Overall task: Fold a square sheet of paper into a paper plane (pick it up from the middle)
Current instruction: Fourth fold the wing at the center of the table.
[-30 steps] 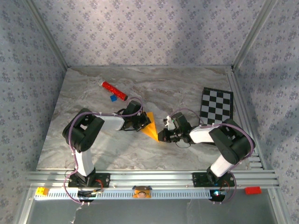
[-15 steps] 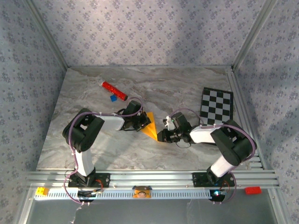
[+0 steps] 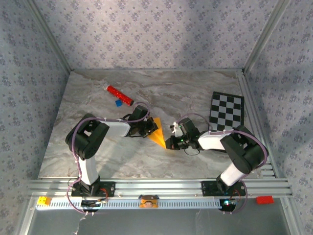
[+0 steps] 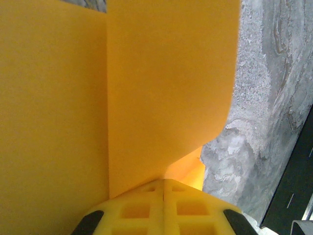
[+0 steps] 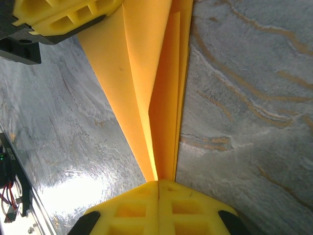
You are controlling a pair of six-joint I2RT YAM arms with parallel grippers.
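Observation:
The square sheet of paper (image 3: pixel 159 132) is folded into an orange-yellow pointed triangle of several layers, close to a paper plane's shape, at mid-table. My left gripper (image 3: pixel 149 129) is shut on its left edge. In the left wrist view the yellow fingertips (image 4: pixel 163 185) meet on the paper (image 4: pixel 156 88). My right gripper (image 3: pixel 169 143) is shut on the narrow near tip. In the right wrist view the layers (image 5: pixel 157 98) run up from the closed right gripper (image 5: pixel 158 185) to the left gripper's fingers (image 5: pixel 63 14).
A red cylinder (image 3: pixel 120 95) and a small blue block (image 3: pixel 118 103) lie at the back left. A black-and-white checkered board (image 3: pixel 227 111) lies at the right. Aluminium rails (image 3: pixel 156 187) border the near edge, and patterned walls enclose the marble table (image 3: pixel 98 161).
My right gripper has edged slightly right along the paper's near tip. The left arm and the paper have stayed in place.

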